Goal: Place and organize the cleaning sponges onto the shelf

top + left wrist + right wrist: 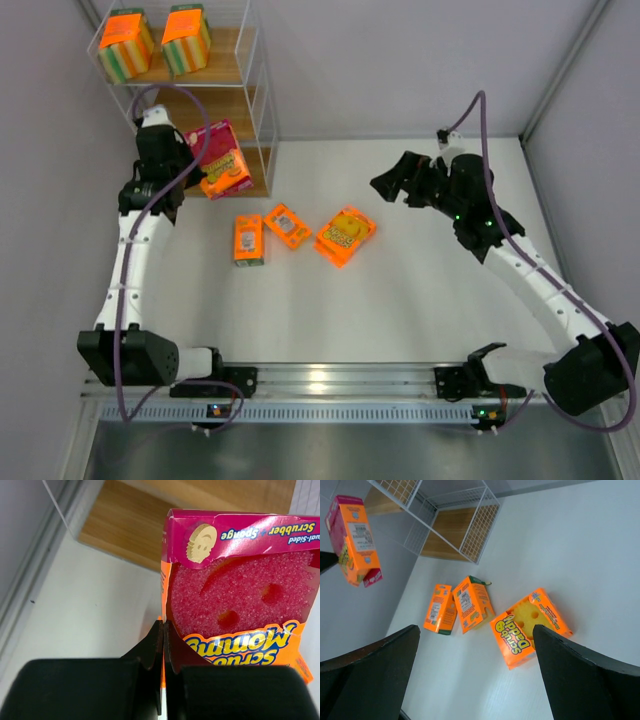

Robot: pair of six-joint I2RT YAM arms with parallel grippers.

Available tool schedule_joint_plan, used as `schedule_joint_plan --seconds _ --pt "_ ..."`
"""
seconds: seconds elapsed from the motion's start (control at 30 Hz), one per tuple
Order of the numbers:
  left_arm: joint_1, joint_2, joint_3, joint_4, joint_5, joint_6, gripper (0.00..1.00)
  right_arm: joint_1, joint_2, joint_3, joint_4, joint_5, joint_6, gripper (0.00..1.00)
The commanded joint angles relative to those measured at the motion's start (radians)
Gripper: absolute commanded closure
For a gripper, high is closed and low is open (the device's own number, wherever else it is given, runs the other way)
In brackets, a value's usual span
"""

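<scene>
One Scrub Mommy pack [240, 585] is clenched by the left end effector [163, 630]; right end effector [476, 630] gapes.

White table [420, 300] w/ grey walls [40, 150], alu rail [340, 380] at near edge

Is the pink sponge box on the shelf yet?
Not yet. The pink sponge box is up in the air near the shelf, pinched at its edge by the left gripper.

Three orange packs [249, 240], white table [420, 300].
Also a magenta-orange pack [220, 158] showing a pink smiley sponge; two striped packs [125, 45] yellow-green, orange tops; shelf [235, 65] white wire, light wood boards.
</scene>
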Motion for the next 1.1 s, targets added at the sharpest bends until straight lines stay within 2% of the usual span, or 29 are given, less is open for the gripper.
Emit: schedule_joint_plan --seconds 0.0,0.2,0.37,0.47,0.7,0.83,1.07 --pt "0.081 0.084 0.148 0.008 -0.012 0.085 1.0 -0.012 -0.008 0.001 -0.04 0.03 -0.038 0.01" --pt "0.163 0.183 0.257 0.01 -0.005 0.07 1.0 -0.016 -0.008 -0.023 -0.03 0.033 -0.015 0.01" --pt "0.165 0.252 0.312 0.013 0.038 0.024 1.0 -0.021 -0.003 -0.031 -0.021 0.038 -0.011 0.01" --pt "0.163 0.312 0.36 0.011 0.116 -0.014 1.0 -0.023 0.008 -0.029 -0.017 0.027 -0.009 0.01" --pt "0.163 0.364 0.391 0.011 0.123 -0.14 1.0 -0.024 0.017 -0.039 -0.01 0.021 0.006 0.0" --pt "0.163 0.335 0.366 0.013 0.084 -0.272 1.0 -0.023 0.026 -0.039 -0.007 0.019 0.008 0.01" --pt "0.163 0.214 0.299 0.013 -0.126 -0.458 1.0 -0.023 0.031 -0.055 0.022 0.003 0.029 0.0"
